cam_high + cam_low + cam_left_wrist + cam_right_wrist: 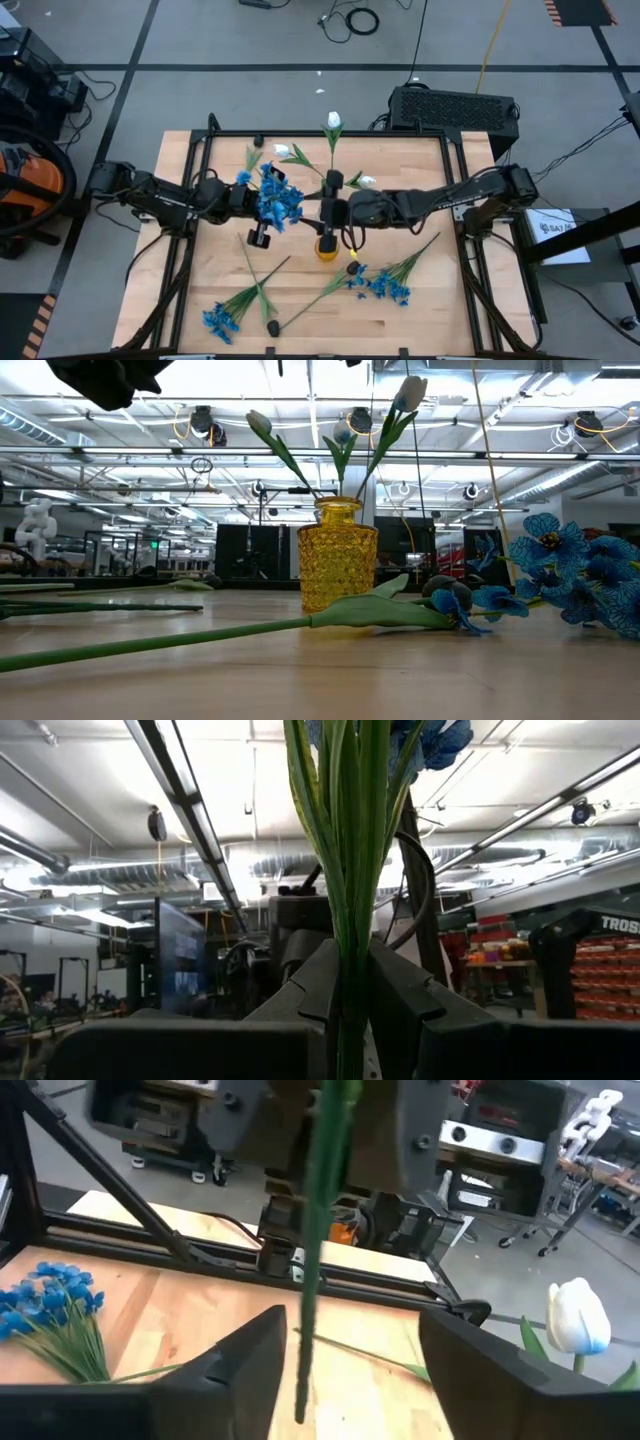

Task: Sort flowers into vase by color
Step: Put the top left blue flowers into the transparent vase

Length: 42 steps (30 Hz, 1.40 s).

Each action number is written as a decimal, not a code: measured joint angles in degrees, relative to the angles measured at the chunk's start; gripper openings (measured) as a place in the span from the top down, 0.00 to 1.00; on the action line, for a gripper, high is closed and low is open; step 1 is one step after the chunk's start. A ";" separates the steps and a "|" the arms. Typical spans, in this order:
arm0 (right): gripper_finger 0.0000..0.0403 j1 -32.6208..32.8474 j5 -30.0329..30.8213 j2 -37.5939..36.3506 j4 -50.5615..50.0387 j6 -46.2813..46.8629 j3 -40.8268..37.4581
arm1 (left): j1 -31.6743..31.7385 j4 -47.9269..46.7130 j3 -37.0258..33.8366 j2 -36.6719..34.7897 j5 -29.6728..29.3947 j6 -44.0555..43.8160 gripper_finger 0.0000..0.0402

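Overhead and wrist views of a two-arm sorting station. The left gripper [262,200] is raised over the bench [420,310] to the left of centre, its jaws clenched on the green stems of a blue flower bunch [278,198]; in the left wrist view the stems [350,870] rise straight up between the jaws. The right gripper [330,212] is at the bench centre, just above the yellow vase [327,248], jaws released and standing apart on either side of a dark green stem [318,1230] that hangs between them without visible contact. The yellow vase [338,555], of textured glass, stands upright in front of white tulips [408,392] on leafy stems. A further white tulip [334,121] points toward the far edge of the bench. Loose flowers lie on the near half of the bench: a blue cluster [220,320] at left, a second blue cluster [388,288] at right, and a long stem with a dark bud [273,327] between them.
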 joint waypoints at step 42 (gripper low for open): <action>1.00 -0.87 0.20 -5.22 -14.63 13.15 0.00 | 1.14 -24.13 0.04 -11.26 -7.10 -6.02 0.51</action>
